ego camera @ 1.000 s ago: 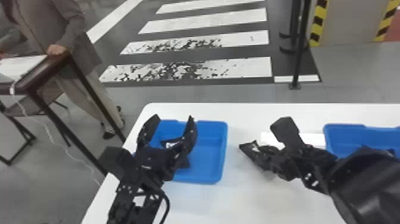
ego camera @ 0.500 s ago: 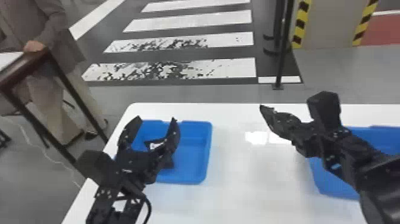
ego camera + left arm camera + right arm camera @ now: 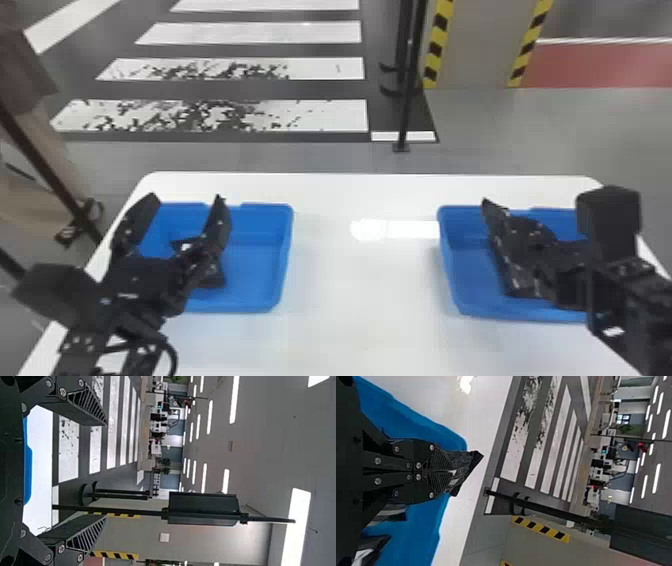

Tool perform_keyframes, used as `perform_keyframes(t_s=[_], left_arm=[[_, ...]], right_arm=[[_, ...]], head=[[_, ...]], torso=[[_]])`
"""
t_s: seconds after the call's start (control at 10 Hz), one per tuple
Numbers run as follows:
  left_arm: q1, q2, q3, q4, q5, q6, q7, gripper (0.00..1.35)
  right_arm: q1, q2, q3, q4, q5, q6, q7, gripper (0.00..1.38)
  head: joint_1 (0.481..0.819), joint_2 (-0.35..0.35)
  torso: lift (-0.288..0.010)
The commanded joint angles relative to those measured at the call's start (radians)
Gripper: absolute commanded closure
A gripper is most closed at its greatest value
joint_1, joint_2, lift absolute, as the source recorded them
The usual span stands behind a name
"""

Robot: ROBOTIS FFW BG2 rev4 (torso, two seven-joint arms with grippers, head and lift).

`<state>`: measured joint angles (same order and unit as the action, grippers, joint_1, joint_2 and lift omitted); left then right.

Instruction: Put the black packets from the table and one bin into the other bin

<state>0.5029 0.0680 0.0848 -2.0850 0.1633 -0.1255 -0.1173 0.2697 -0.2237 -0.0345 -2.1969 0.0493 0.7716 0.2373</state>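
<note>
Packet (image 3: 463, 466) moved over right bin (image 3: 452, 262), jaws closed

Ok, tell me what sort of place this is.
Probably a large indoor lab or demo hall: crosswalk markings on the floor, yellow-and-black hazard stripes, and rows of ceiling lights.

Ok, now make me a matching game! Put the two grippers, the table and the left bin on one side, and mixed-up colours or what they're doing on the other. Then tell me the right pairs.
Things:
1. left gripper
2. right gripper
3. table
4. left bin

Colours and states:
A. blue
B. closed on a black packet
C. white
D. open, with nothing between its fingers

Right pairs: 1-D, 2-B, 3-C, 4-A
</note>
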Motion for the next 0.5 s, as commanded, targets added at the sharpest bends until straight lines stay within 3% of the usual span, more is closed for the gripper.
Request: perform_keyframes(t_s=[0.0, 0.1, 0.2, 0.3, 0.4], left_arm=[[0.005, -0.001, 0.003, 0.0, -0.004, -0.039, 0.004, 0.21], [0.0, -0.001, -0.001, 0.0, -0.008, -0.039, 0.004, 0.21], [0.0, 0.001, -0.005, 0.0, -0.01, -0.039, 0.004, 0.21], [-0.002, 0.003, -0.007, 0.0, -0.014, -0.032, 0.005, 0.21], [-0.002, 0.003, -0.007, 0.0, -0.01, -0.017, 0.004, 0.21]], right_arm=[[0.02, 0.006, -0.033, 0.041, 0.019, -0.021, 0.007, 1.07], [0.008, 0.01, -0.059, 0.107, 0.025, -0.077, 0.031, 0.8], [0.008, 0.014, -0.093, 0.146, 0.023, -0.134, 0.057, 0.37], [0.037, 0.018, -0.133, 0.144, 0.013, -0.202, 0.076, 0.07], [0.091, 0.032, -0.175, 0.122, -0.007, -0.291, 0.076, 0.08]], head=[[0.695, 0.004], [0.695, -0.015], [0.695, -0.031], [0.695, -0.048], [0.695, -0.059]], torso=[[-0.11], [-0.11], [-0.11], [-0.11], [-0.11]])
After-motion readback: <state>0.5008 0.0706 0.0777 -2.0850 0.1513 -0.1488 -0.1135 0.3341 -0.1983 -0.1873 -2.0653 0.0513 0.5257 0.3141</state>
